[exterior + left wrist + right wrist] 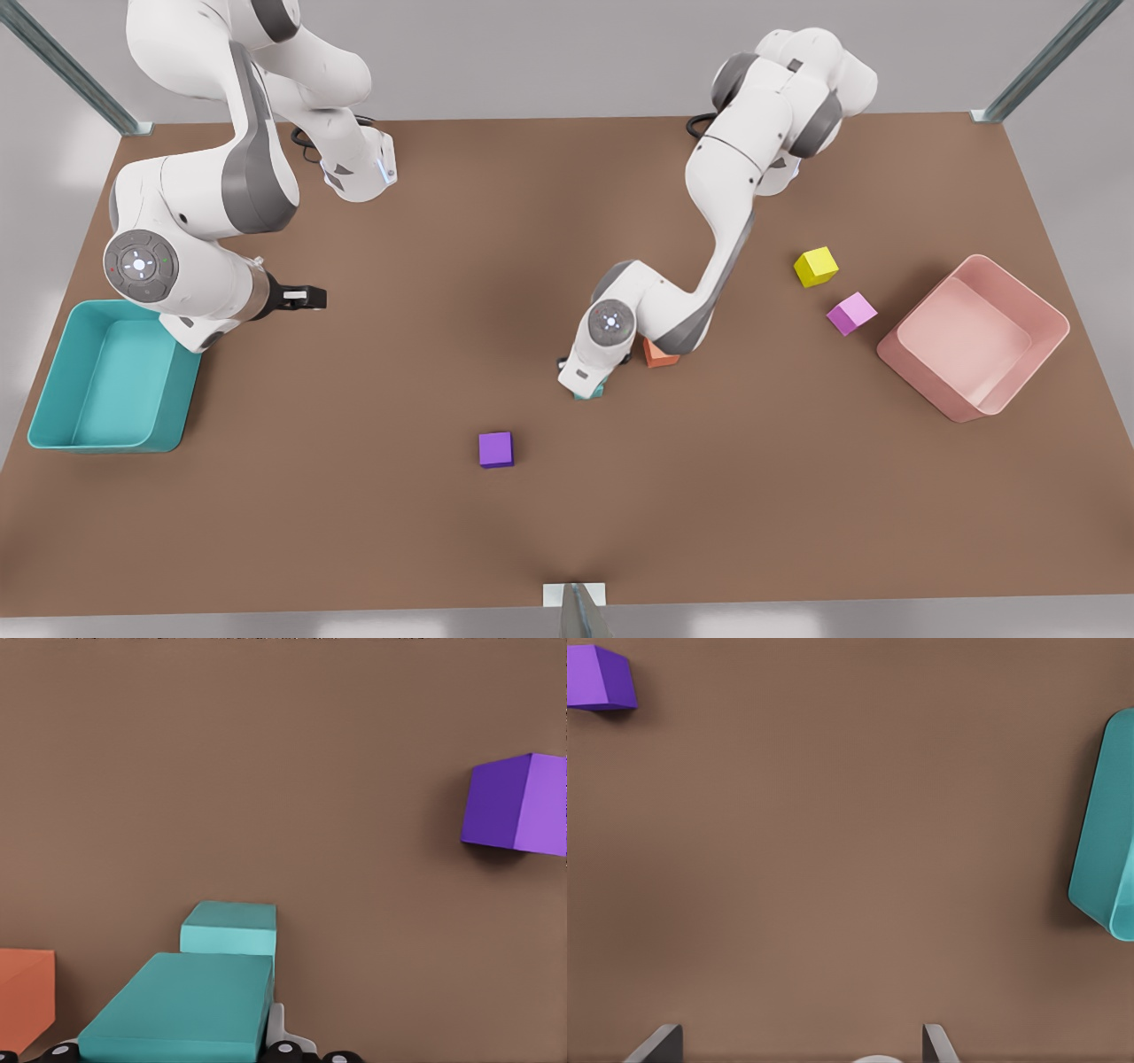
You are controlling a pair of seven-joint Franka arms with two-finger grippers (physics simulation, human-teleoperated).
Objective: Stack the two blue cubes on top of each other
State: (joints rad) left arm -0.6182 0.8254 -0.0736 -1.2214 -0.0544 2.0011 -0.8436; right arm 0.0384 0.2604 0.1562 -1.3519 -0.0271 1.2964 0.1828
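The left gripper (586, 388) sits low at the blue cubes (229, 928), hemmed in by the orange cube (660, 354) just beside them, under the arm's elbow. Toward the purple cube (496, 449), which lies well apart from the blue cubes, bare table (372, 496) lies open (the widest lane). The yellow cube (815, 267), pink cube (851, 313) and pink bin (974, 337) crowd the far side beyond the orange cube.

Both arms (735, 204) have glossy white shells with grey joint bands. Round grey caps (140, 265) carry small lights, and black cables (306, 146) loop near the bases.
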